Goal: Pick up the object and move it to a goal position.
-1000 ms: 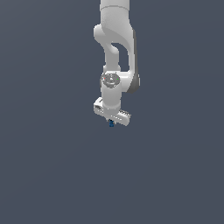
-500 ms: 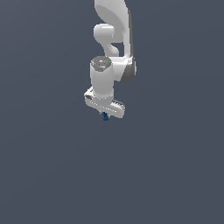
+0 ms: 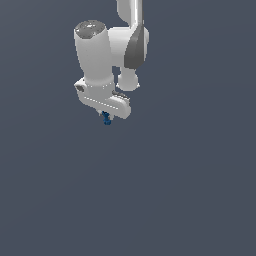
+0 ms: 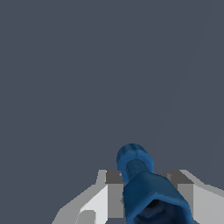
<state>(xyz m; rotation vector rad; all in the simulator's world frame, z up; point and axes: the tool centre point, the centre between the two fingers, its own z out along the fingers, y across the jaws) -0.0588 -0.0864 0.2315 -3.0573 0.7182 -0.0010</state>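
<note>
i've swung toward the exterior view's left; my gripper [image 3: 106, 117] pinches one blue object [image 3: 106, 120] between two fingers [image 4: 114, 192].

A plain, dark grey-blue backdrop [image 3: 200, 190] fills both views; no separate surface or edge can be told.

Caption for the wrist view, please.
Gripper shut on the blue object, against a plain grey background.
</note>
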